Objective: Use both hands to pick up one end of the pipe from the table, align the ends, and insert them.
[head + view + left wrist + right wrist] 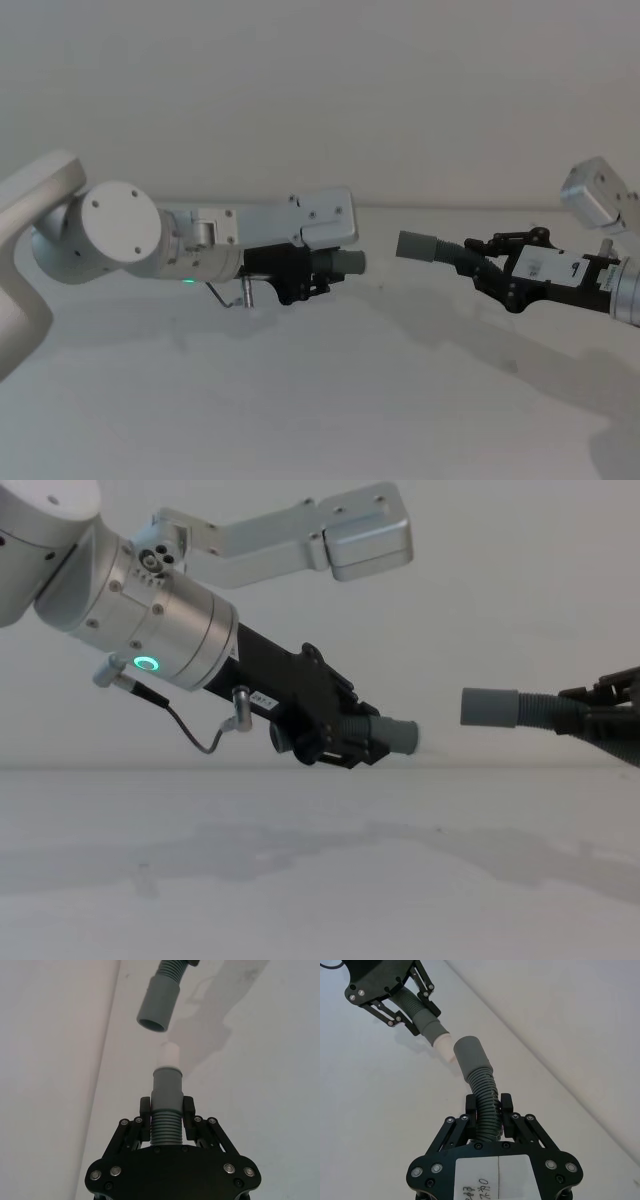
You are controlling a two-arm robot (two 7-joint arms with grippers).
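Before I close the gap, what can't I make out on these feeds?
Left wrist view: rear of left hose hidden under the left gripper; bore of right cuff too dark inside.
Right wrist view: rear of right hose hidden under the right gripper.
Chest view: right gripper cut by the right edge.
Head view: white tip fades into the white table.

A plain matte off-white wall [300,90] rises behind the table [300,430] (flat and uniform in tone from edge to edge). The two meet in a faint straight seam [450,207], with soft grey shadows [520,360] spread below it.
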